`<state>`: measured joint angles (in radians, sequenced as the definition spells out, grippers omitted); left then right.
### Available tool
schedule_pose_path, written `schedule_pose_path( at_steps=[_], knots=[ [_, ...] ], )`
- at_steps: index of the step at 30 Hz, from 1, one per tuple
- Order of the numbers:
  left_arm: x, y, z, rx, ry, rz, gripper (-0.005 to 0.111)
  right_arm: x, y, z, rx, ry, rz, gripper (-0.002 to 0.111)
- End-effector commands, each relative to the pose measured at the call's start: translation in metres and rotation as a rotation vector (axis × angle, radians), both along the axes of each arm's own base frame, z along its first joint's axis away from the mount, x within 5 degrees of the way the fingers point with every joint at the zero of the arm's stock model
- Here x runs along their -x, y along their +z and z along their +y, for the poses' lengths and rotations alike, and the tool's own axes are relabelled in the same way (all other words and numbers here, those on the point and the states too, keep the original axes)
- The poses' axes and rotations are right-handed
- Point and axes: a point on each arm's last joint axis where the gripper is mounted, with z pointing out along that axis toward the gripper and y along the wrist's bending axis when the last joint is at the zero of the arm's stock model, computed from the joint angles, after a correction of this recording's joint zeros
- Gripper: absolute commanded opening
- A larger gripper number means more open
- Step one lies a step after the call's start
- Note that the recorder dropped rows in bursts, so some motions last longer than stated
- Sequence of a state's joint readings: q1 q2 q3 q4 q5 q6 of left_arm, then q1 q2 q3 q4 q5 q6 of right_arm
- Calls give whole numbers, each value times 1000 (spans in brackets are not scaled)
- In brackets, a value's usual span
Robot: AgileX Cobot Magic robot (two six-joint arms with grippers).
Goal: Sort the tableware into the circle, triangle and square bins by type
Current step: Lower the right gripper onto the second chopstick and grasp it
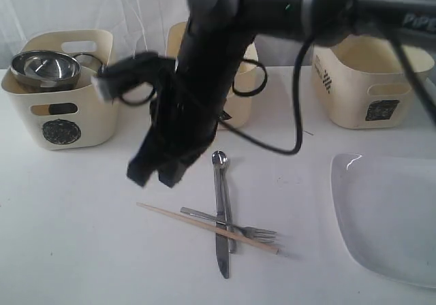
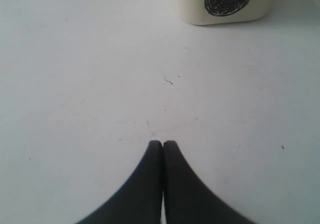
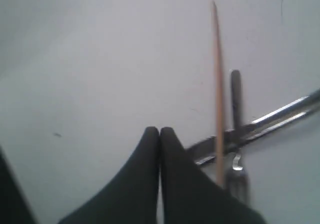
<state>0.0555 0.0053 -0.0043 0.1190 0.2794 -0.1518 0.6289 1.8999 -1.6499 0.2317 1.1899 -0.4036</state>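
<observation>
Right pincer (image 3: 160,130), jaws pressed together and empty, hovers over the white counter (image 3: 75,59); just beside it a thin wooden chopstick (image 3: 218,84) lies alongside the steel fork (image 3: 235,99). Left pincer (image 2: 163,143), likewise closed on nothing, faces a cream plastic bin (image 2: 192,9).

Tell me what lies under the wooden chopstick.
The thin wooden chopstick crosses over the steel knife and steel spoon; the steel fork lies alongside it, not under it.
</observation>
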Motion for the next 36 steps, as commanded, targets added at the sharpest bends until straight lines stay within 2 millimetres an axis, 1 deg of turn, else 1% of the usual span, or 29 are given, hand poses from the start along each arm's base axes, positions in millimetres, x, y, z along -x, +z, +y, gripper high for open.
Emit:
schedule_pose_path(
  at_steps=[1, 3, 4, 7, 10, 11, 19, 23, 25, 27, 29, 32, 34, 36],
  knots=[
    [0, -1, 0, 6, 1, -4, 0, -8, -48, -11, 312, 73, -57, 0],
    [0, -1, 0, 6, 1, -4, 0, -11, -61, -12, 321, 63, -21, 2],
    [0, -1, 0, 6, 1, -4, 0, -12, -67, -11, 320, 75, -2, 6],
    [0, -1, 0, 6, 1, -4, 0, -11, -82, -6, 311, 143, 42, 22],
    [0, -1, 0, 6, 1, -4, 0, -13, -93, -3, 316, 147, 57, 38],
    [0, -1, 0, 6, 1, -4, 0, -14, -96, -3, 317, 148, 56, 40],
    [0, -1, 0, 6, 1, -4, 0, -23, -128, 3, 319, 149, 43, 41],
    [0, -1, 0, 6, 1, -4, 0, -25, -136, 4, 320, 148, 45, 41],
    [0, -1, 0, 6, 1, -4, 0, -25, -138, 4, 318, 147, 42, 40],
    [0, -1, 0, 6, 1, -4, 0, -25, -138, 4, 319, 148, 44, 33],
    [0, -1, 0, 6, 1, -4, 0, -25, -138, 4, 318, 147, 42, 22],
    [0, -1, 0, 6, 1, -4, 0, -26, -138, 5, 316, 147, 40, 1],
    [0, -1, 0, 6, 1, -4, 0, -26, -137, 5, 314, 147, 37, 0],
    [0, -1, 0, 6, 1, -4, 0, -27, -132, 5, 311, 146, 32, 0]
  ],
)
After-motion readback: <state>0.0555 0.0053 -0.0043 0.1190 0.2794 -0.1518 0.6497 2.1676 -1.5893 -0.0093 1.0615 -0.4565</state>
